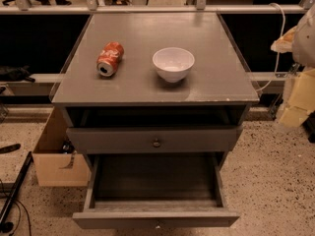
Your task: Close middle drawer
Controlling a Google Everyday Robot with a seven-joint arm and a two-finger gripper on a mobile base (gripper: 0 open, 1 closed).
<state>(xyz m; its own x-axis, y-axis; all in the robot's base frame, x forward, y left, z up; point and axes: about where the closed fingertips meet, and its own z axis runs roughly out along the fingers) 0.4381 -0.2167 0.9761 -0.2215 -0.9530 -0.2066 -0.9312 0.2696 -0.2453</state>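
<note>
The grey cabinet (147, 90) stands in the middle of the camera view. Its uppermost drawer (123, 140), with a round knob (156, 143), stands slightly out. Below it the middle drawer (113, 219) is pulled far out towards me, and its empty inside (155, 178) shows. A small dark knob (157, 225) sits at the bottom edge of its front. The lowest drawer is hidden beneath it. My gripper (297, 104) shows as pale, blurred parts at the right edge, right of the cabinet and well apart from the drawer.
An orange soda can (110, 59) lies on its side on the cabinet top next to a white bowl (173, 64). A cardboard box (55, 159) stands on the floor at the cabinet's left. Dark cables (12, 195) lie at the lower left. A rail (147, 8) runs behind.
</note>
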